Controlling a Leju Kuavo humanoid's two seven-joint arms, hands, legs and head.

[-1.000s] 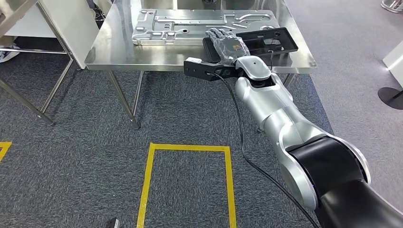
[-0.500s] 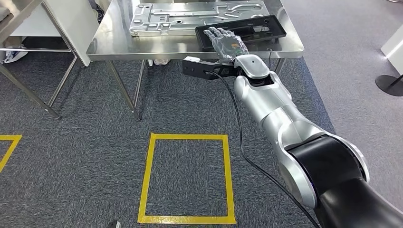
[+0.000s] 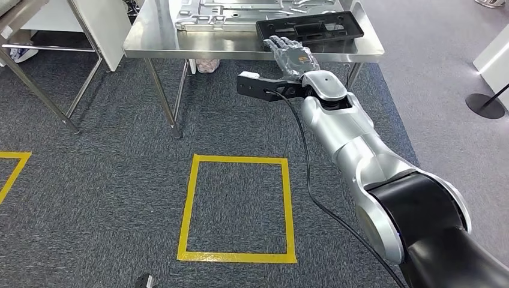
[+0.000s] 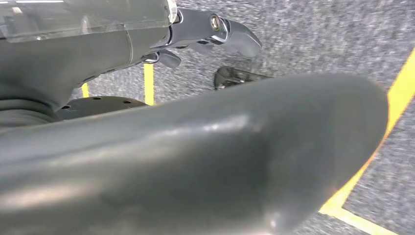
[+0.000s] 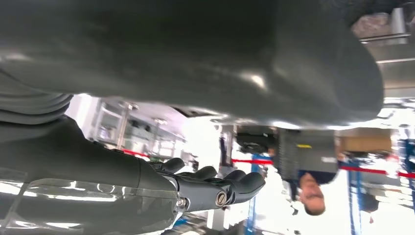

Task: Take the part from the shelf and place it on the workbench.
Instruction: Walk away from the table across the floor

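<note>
The part, a long black frame (image 3: 309, 26), lies flat on the steel workbench (image 3: 180, 42) near its front right corner. My right hand (image 3: 291, 55) hovers at the bench's front edge just short of the part, fingers stretched out flat and holding nothing. In the right wrist view the right hand (image 5: 215, 188) has its dark fingers extended with nothing in them. In the left wrist view my left hand (image 4: 210, 34) hangs over the carpet, thumb apart from the fingers, nothing between them.
A large silver stamped plate (image 3: 240, 12) lies on the bench behind the part. A yellow taped square (image 3: 237, 210) marks the grey carpet in front of me. Another steel frame (image 3: 36, 72) stands at left. A person (image 5: 313, 191) stands beyond the bench.
The whole picture has shifted, so the camera moved and the bench sits higher in view. My right hand, which lay on the black part, has drawn back to the bench's front edge.
</note>
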